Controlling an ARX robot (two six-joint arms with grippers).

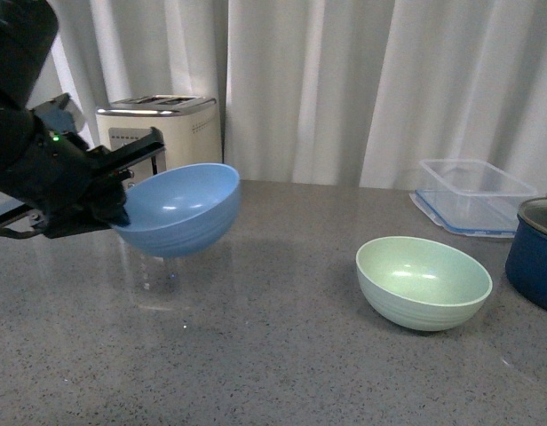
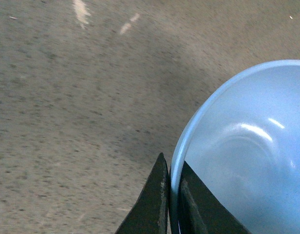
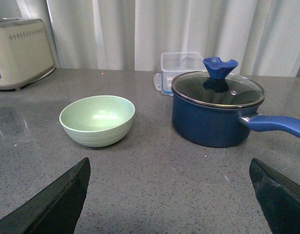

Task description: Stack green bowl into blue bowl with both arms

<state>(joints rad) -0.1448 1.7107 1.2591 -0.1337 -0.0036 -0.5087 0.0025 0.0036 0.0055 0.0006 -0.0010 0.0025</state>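
Two black angular fingers of the right gripper [image 3: 169, 163] stand wide apart and empty, low over the grey speckled counter [image 3: 155, 195]. Ahead of them sits the pale mint-green round matte bowl [image 3: 97, 120], upright, so this arm is the nearer one. Well off to the left, the left gripper [image 1: 121, 191] pinches the rim of the light sky-blue round matte bowl [image 1: 180, 213], which is tilted and seemingly clear of the counter.
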